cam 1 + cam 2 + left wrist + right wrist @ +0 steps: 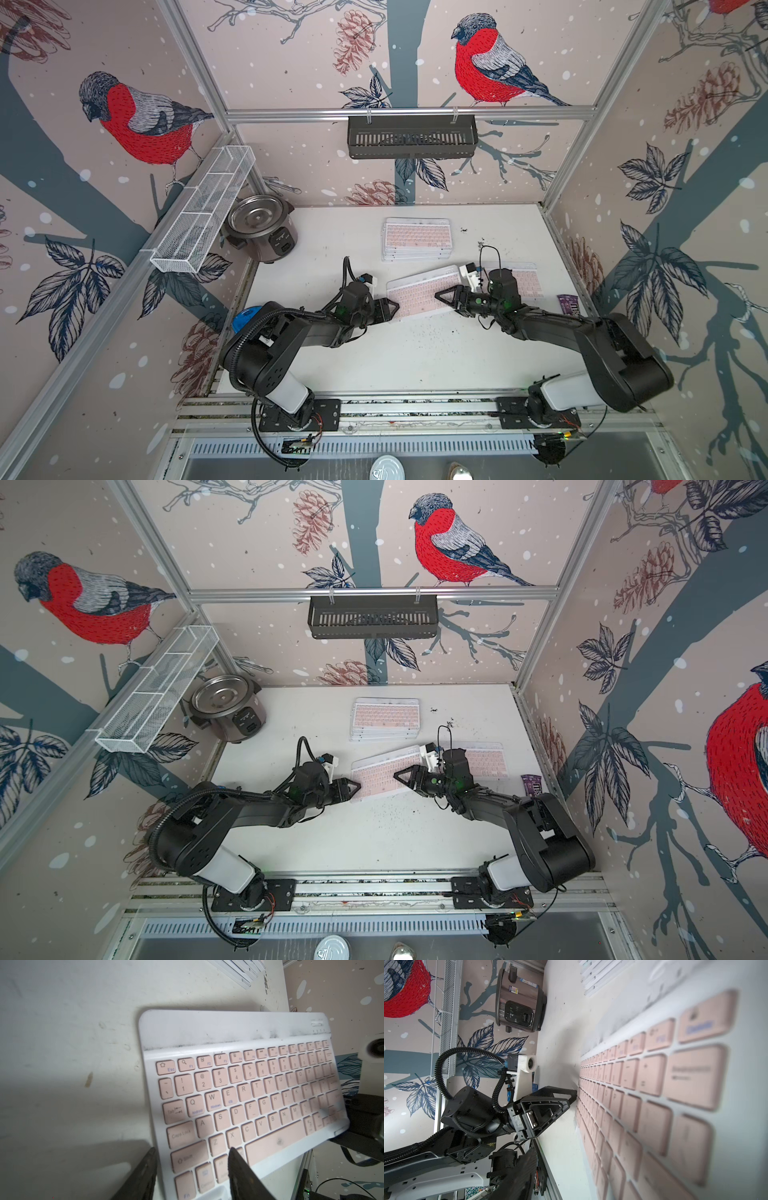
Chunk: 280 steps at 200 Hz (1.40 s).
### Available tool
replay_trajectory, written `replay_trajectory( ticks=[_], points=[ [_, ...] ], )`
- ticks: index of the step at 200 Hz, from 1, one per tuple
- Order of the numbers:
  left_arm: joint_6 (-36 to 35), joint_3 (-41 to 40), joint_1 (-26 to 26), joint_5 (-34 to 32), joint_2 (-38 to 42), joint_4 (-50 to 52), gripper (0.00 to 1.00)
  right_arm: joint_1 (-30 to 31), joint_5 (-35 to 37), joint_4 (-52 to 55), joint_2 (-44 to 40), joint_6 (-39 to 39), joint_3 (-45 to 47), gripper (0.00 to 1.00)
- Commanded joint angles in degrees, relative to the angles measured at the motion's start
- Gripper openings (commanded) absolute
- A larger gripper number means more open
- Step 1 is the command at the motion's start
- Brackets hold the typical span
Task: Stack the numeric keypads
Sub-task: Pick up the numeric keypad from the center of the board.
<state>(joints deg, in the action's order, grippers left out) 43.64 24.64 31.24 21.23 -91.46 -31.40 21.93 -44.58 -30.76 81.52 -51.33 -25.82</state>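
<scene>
A pink-keyed keypad (pixel 415 293) (pixel 249 1088) lies askew mid-table, between both arms. My left gripper (pixel 395 307) (pixel 192 1149) is part open at its left end, one finger under the frame and one on the keys. My right gripper (pixel 438 296) straddles the right end. In the right wrist view one finger (pixel 527 1159) shows above the keys, the other is hidden, and contact is unclear. A stack of several keypads (pixel 417 239) sits behind. Another keypad (pixel 528 282) lies flat at the right, partly under my right wrist.
A rice cooker (pixel 262 228) stands at the back left below a white mesh basket (pixel 203 208). A black basket (pixel 411 137) hangs on the back rail. A purple candy bar (pixel 567 303) lies by the right wall. Dark crumbs dot the table (pixel 415 353).
</scene>
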Motion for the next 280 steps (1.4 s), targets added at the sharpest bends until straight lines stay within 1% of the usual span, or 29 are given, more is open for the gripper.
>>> replay_trajectory(
  ticks=[1,30,78,92,125,175,192,203,231,263,267,280],
  points=[
    [1.7,-0.8,0.2,1.4,-1.3,16.0,0.56,-0.3,0.6,3.1,-1.5,2.9,-1.1,0.59],
    [1.8,-0.7,0.2,1.2,-1.3,15.9,0.56,-0.8,2.0,7.0,-1.7,5.1,-2.1,0.54],
    [1.7,-0.9,0.2,0.9,-0.8,16.2,0.55,-1.0,3.3,9.3,-2.3,6.5,-2.6,0.39],
    [1.8,-1.0,0.2,0.8,-0.8,16.3,0.55,-1.2,3.3,10.1,-2.7,7.1,-2.8,0.38],
    [1.7,-1.0,0.2,0.6,-1.0,16.3,0.55,-1.9,3.9,11.9,-4.1,8.0,-2.9,0.32],
    [1.8,-0.7,0.2,0.1,-0.4,16.6,0.55,-2.3,3.9,13.1,-4.9,8.7,-2.6,0.20],
    [1.9,-0.6,0.2,-0.3,0.4,17.0,0.55,-2.6,4.0,13.7,-5.2,8.9,-2.4,0.14],
    [1.8,-0.4,0.2,-0.6,1.1,17.4,0.55,-2.6,3.9,13.9,-5.7,8.9,-2.2,0.08],
    [1.6,1.0,0.2,-2.5,4.5,20.0,0.55,-3.2,2.8,13.7,-7.2,8.1,-2.1,0.07],
    [0.9,4.0,0.1,-5.5,10.9,25.4,0.55,-5.3,-0.2,11.4,-9.4,4.9,-2.1,0.07],
    [0.9,4.3,0.0,-6.0,11.7,26.1,0.55,-5.6,-0.4,11.4,-11.1,4.7,-2.3,0.07],
    [0.6,5.4,-0.4,-7.2,14.3,28.4,0.55,-6.2,-0.5,11.9,-12.5,4.5,-2.8,0.07]
  ],
)
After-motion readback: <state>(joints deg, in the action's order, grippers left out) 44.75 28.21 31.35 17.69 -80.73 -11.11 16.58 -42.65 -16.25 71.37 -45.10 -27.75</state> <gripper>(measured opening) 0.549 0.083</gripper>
